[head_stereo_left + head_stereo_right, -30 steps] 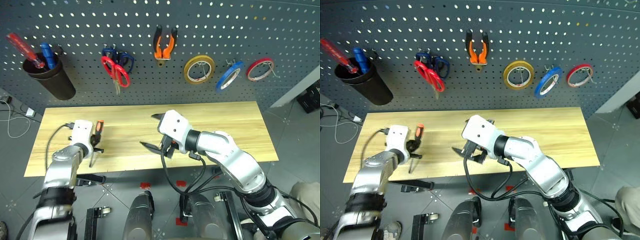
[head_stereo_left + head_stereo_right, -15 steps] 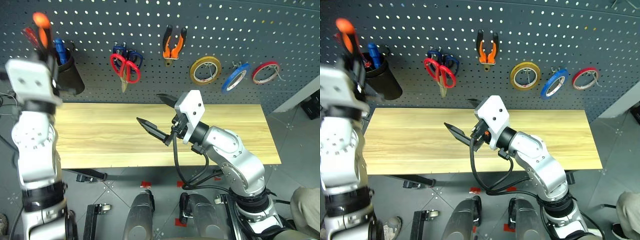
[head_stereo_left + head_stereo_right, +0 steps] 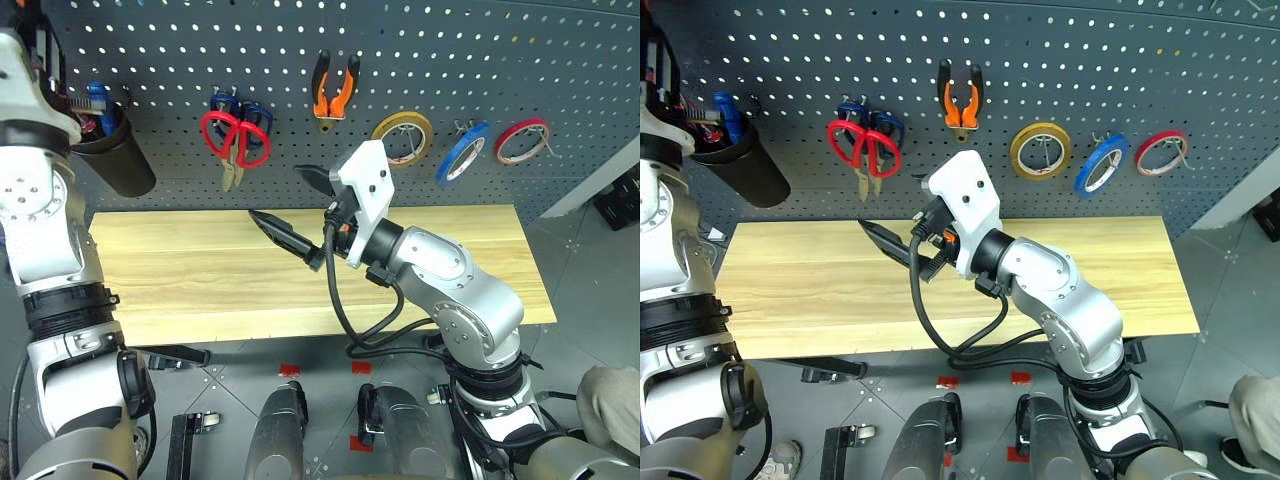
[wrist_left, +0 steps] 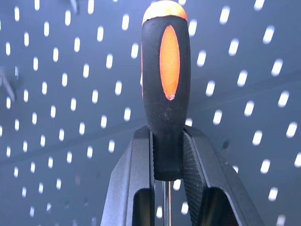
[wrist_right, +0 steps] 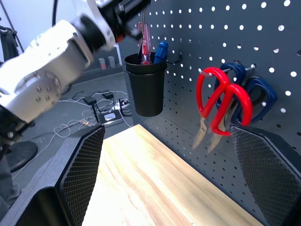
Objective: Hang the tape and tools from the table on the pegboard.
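Raised off the table (image 3: 480, 250), left gripper (image 4: 168, 155) clamps the screwdriver (image 4: 166, 84) before the pegboard (image 3: 560, 60). Right gripper (image 3: 290, 205) gapes empty. Blue tape (image 3: 461, 152), red scissors (image 3: 226, 135), pliers (image 3: 333, 90) hang; screwdriver remains.

The scene is viewed from two head cameras set high, looking forward and down over the table (image 3: 200, 270) toward the pegboard (image 3: 500, 60); nearly the same area is covered by both. The pegboard is seen very close up from the left wrist camera, along the left tool (image 4: 167, 155). From the right wrist camera, the table and pegboard are seen near, between the fingers (image 5: 80, 165) of the right tool (image 5: 169, 174); black cup (image 5: 146, 84) and scissors (image 5: 221, 108) are shared with the head views.
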